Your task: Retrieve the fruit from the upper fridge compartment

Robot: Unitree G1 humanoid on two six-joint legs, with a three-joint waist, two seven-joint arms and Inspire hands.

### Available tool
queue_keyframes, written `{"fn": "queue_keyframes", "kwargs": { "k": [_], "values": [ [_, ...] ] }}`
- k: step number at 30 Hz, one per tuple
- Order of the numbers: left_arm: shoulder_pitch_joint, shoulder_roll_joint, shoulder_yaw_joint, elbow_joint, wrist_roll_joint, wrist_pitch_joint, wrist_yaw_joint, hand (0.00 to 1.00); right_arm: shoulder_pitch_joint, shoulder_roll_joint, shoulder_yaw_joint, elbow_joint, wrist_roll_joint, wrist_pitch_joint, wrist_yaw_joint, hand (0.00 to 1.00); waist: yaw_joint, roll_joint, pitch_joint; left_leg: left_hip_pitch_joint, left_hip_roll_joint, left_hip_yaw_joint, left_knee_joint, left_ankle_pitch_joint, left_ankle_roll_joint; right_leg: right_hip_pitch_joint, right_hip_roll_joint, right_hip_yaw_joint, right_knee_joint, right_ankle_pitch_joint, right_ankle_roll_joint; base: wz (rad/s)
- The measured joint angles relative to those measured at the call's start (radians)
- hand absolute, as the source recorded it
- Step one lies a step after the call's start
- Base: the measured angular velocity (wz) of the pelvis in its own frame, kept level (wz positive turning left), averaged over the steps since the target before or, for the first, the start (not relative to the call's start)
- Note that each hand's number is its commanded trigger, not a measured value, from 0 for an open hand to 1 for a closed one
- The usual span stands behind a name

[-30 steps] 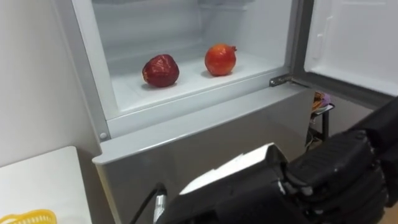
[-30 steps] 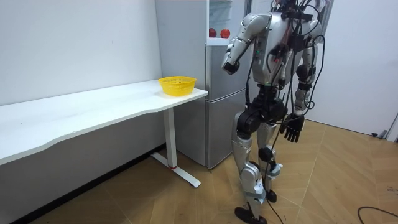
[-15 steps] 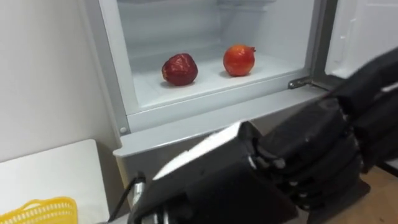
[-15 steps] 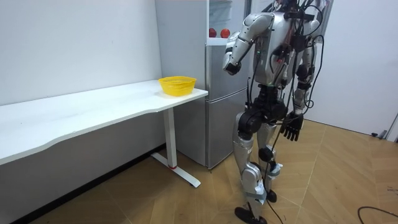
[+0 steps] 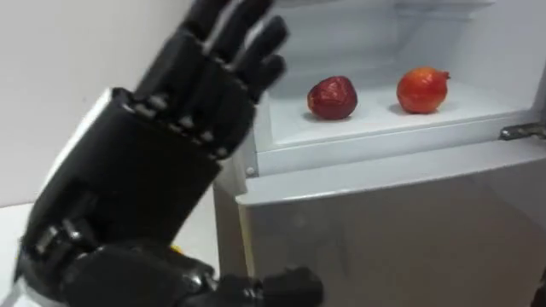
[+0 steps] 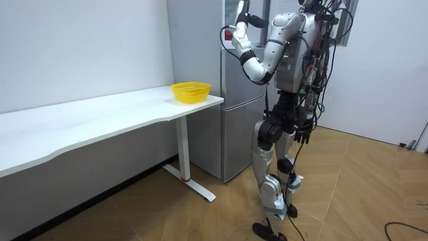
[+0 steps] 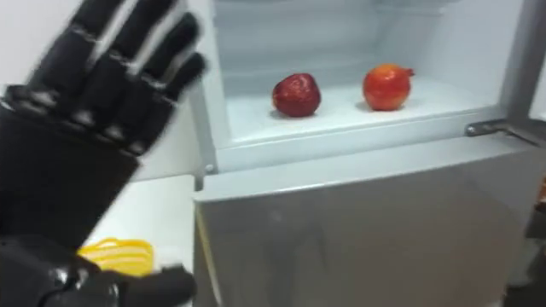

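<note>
In the eye views, 2 fruits lie on the upper fridge [image 5: 384, 222] shelf [image 5: 384, 125]: 1 dark red fruit [image 5: 332, 97] and 1 orange-red fruit [image 5: 422, 90]. The left hand [image 5: 162, 162] is raised before them, fingers straight, holding nothing. The room view adds 1 yellow basket [image 6: 190, 91] on the white surface [image 6: 100, 117], and the right hand [image 6: 302, 137] low by the hip.

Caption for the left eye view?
Open left hand raised by the upper fridge; dark red fruit and orange-red fruit inside.
</note>
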Motion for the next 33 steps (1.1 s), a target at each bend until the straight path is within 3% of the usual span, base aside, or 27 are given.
{"fn": "queue_keyframes", "kwargs": {
  "k": [3,8,9,12,17,19,25,28,29,33],
  "values": [
    [0.036,-0.007,0.079,-0.006,0.115,-0.042,0.131,0.0,0.023,0.009,-0.024,-0.004,-0.038,-0.006,-0.012,0.0,0.026,-0.001,-0.0031,0.0,-0.003,-0.029,0.001,0.0,0.0,0.015,-0.004,-0.022,-0.002,-0.006,0.001,0.28],
    [0.083,-0.013,0.232,-0.003,0.231,-0.061,0.345,0.0,0.048,0.019,-0.065,-0.029,-0.047,-0.004,-0.033,0.0,0.067,0.009,-0.0047,0.001,-0.004,-0.055,0.006,0.0,-0.001,0.032,-0.012,-0.059,-0.004,-0.015,-0.001,0.19],
    [0.115,-0.018,0.263,0.006,0.262,-0.071,0.402,0.0,0.057,0.02,-0.08,-0.033,-0.047,-0.006,-0.045,0.0,0.067,0.007,-0.0016,0.0,-0.006,-0.066,0.005,0.0,-0.001,0.039,-0.015,-0.074,-0.011,-0.015,-0.001,0.29],
    [0.216,-0.04,0.305,0.062,0.313,-0.08,0.524,0.0,0.06,0.02,-0.086,-0.033,-0.049,-0.003,-0.058,0.0,0.075,0.013,-0.0032,0.004,-0.014,-0.098,0.006,0.0,-0.001,0.059,-0.02,-0.091,-0.018,-0.021,0.005,0.29],
    [0.377,-0.065,0.315,0.261,0.328,-0.076,0.666,0.0,0.068,0.021,-0.086,-0.033,-0.007,-0.003,-0.073,0.0,0.093,0.017,-0.0015,0.004,-0.022,-0.134,0.008,0.001,-0.001,0.071,-0.031,-0.127,-0.016,-0.035,0.006,0.2],
    [0.417,-0.089,0.328,0.381,0.323,-0.07,0.733,0.0,0.068,0.018,-0.086,-0.038,-0.007,0.007,-0.077,0.0,0.105,0.015,0.0003,-0.001,-0.023,-0.136,0.009,0.001,-0.001,0.068,-0.031,-0.13,-0.015,-0.04,0.006,0.08],
    [0.439,-0.137,0.304,0.684,0.29,-0.045,0.794,0.0,0.088,0.021,-0.086,-0.093,-0.013,0.026,-0.063,0.0,0.108,0.005,0.0017,-0.005,-0.028,-0.159,0.012,0.0,-0.001,0.075,-0.037,-0.147,-0.016,-0.042,0.007,0.09],
    [0.443,-0.136,0.246,0.881,0.278,-0.04,0.806,0.0,0.089,0.023,-0.088,-0.105,-0.015,0.026,-0.052,0.0,0.114,0.001,-0.0029,-0.004,-0.029,-0.16,0.012,0.001,-0.001,0.075,-0.038,-0.147,-0.008,-0.042,0.008,0.0],
    [0.442,-0.136,0.238,0.926,0.278,-0.041,0.805,0.0,0.089,0.023,-0.088,-0.108,-0.016,0.026,-0.051,0.0,0.112,-0.004,0.0002,-0.003,-0.029,-0.16,0.011,0.001,-0.001,0.075,-0.038,-0.145,-0.006,-0.043,0.009,-0.1],
    [0.44,-0.146,0.167,1.158,0.268,-0.017,0.785,0.0,0.084,0.024,-0.087,-0.108,-0.013,0.033,-0.023,0.0,0.106,-0.007,-0.0025,-0.004,-0.03,-0.158,0.005,0.0,-0.001,0.065,-0.038,-0.133,-0.001,-0.044,0.01,-0.03]
  ]
}}
